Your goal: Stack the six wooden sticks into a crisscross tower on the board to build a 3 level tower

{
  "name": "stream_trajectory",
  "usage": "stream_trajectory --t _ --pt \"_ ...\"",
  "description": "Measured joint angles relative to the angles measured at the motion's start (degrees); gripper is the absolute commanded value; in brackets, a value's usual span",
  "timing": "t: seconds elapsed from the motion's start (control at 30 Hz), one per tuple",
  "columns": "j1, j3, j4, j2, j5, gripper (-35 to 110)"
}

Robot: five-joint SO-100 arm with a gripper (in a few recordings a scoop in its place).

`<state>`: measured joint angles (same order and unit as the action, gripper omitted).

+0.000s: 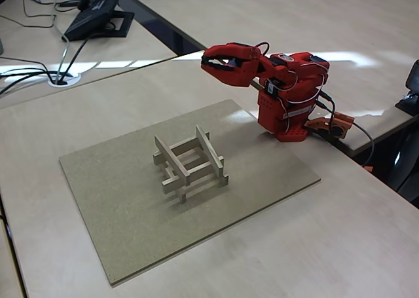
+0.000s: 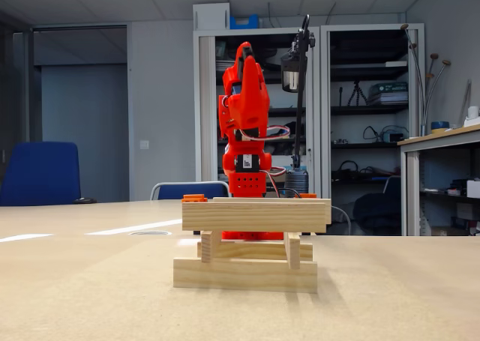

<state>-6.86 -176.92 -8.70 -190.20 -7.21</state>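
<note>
Pale square-sectioned lattice tower (image 1: 190, 165) on board (image 1: 118, 200)

The red arm (image 1: 288, 95) sits folded back over its base, its empty end effector (image 1: 208, 63) nearly closed.

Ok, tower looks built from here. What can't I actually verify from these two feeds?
- The gripper: open or shut, jaws too small and dark in the high fixed view; edge-on in the low one.
- The tower: rear sticks, hidden behind the front bars in the low view.
</note>
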Motion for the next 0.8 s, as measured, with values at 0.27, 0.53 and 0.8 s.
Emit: stream_trajectory --t 0.27,0.53,0.8 --pt "2.37 -2.99 -16.26 0.44 -0.35 0" --pt "5.80 -2.99 -39.46 -0.18 -0.26 0" --pt "10.11 -2.99 -68.20 -0.35 -0.44 0"
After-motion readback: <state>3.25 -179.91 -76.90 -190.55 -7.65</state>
